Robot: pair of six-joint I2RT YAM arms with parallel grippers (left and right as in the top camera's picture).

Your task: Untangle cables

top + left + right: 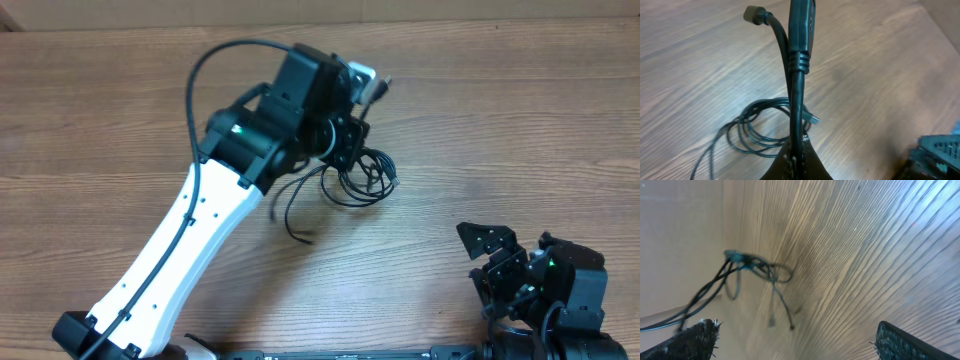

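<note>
The cables (362,176) are thin black cords lying in tangled loops on the wooden table just right of centre. My left gripper (352,135) reaches in from the bottom left and is shut on one cord above the bundle. In the left wrist view that gripper (797,162) pinches the cord, which rises to a thick plug body (802,30), with a second plug end (752,14) beside it and the loops (760,131) on the table below. My right gripper (490,258) stands open and holds nothing at the bottom right. In the right wrist view its fingers (695,339) are spread wide, far from the cables (755,269).
The bare wooden table (520,130) stretches to all sides of the bundle. A loose cord tail (290,215) trails toward the front left of the loops. The left arm's white link (190,240) crosses the lower left of the table.
</note>
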